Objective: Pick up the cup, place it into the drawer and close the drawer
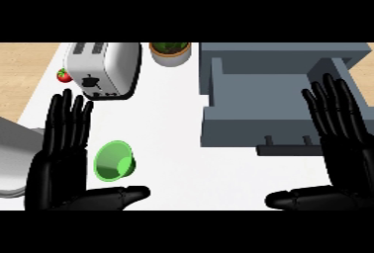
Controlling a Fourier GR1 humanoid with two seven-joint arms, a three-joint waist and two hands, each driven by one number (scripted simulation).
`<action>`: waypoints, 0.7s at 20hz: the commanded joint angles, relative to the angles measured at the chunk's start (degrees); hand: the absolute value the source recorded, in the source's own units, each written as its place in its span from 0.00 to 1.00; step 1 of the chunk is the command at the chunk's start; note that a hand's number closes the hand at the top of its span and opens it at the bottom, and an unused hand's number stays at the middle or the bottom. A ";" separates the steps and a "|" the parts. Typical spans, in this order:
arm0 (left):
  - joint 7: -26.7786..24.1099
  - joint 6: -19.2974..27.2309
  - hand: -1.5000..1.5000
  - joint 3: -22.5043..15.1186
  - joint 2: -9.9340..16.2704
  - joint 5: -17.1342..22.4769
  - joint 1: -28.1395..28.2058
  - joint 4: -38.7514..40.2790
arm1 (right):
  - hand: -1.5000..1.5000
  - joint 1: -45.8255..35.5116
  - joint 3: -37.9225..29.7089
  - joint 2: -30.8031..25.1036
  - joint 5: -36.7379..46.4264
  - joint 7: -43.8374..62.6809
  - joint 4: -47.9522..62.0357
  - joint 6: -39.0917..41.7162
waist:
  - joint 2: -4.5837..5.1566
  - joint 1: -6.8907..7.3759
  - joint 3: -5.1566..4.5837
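A white counter (175, 128) runs across the view, with pale wood floor (29, 59) past its left edge. At far left a small red tomato (64, 75) sits beside a silver toaster (102, 69). Below them the left hand (62, 163) is released, fingers straight, thumb out to the right. Just beside its fingers the green cup (115, 160) lies tipped on the counter. A potted plant (170, 52) stands at the top centre. The grey drawer (270, 89) is pulled open, and the right hand (343, 148) shows straight fingers over its right side, holding nothing.
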 commanded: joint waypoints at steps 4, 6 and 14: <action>2.52 5.23 0.00 -3.84 -0.57 -2.63 -0.26 0.83 | 0.00 -3.50 -0.20 0.94 1.48 -0.98 3.75 -1.01 | 0.01 0.01 0.01; -6.72 1.49 0.00 -2.11 -0.57 0.63 5.84 5.27 | 0.00 0.29 -0.55 0.78 1.18 -2.28 0.43 -0.40 | 0.00 -0.03 -0.01; -6.50 0.08 0.00 1.58 -0.31 1.75 6.67 9.01 | 0.00 -5.28 -2.36 -0.80 0.06 3.19 1.61 -0.65 | 0.02 0.10 -0.01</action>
